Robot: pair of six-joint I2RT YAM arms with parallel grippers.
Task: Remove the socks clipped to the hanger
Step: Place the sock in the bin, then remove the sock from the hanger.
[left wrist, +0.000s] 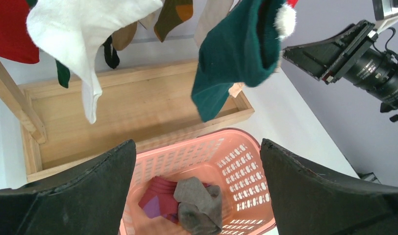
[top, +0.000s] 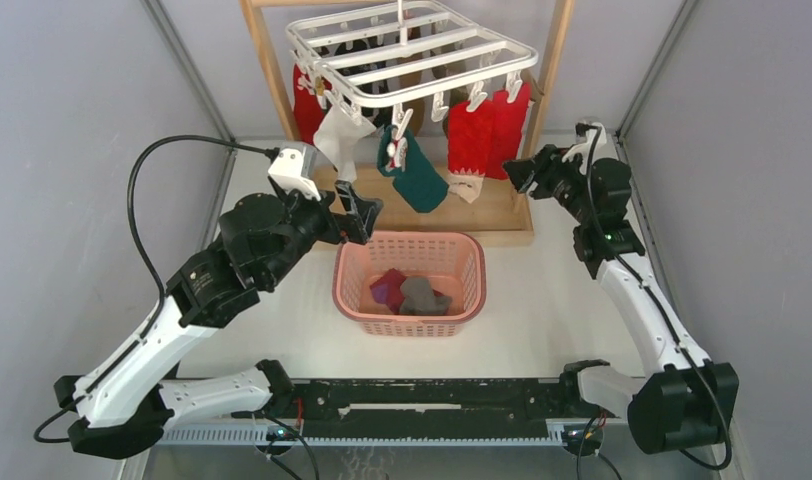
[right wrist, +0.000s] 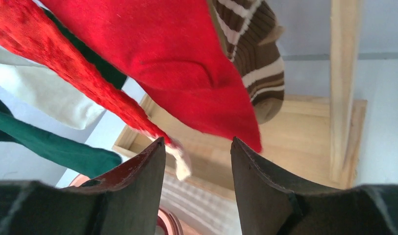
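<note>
The left gripper (left wrist: 197,147) stands wide open and empty, with the pink basket (top: 354,262) directly below it, a few socks already inside; the white sock (left wrist: 84,34) and green sock (left wrist: 236,54) hang clipped just ahead and above. The hanger (top: 412,50) is overhead, between both arms. The right gripper (right wrist: 197,147) has its jaws partly apart, with the tip of a red sock (right wrist: 177,54) dangling just above the gap; contact looks unlikely, though the view is tight. The step in hand seems to be taking that red sock: rise, close on the fabric, pull down off its clip.
</note>
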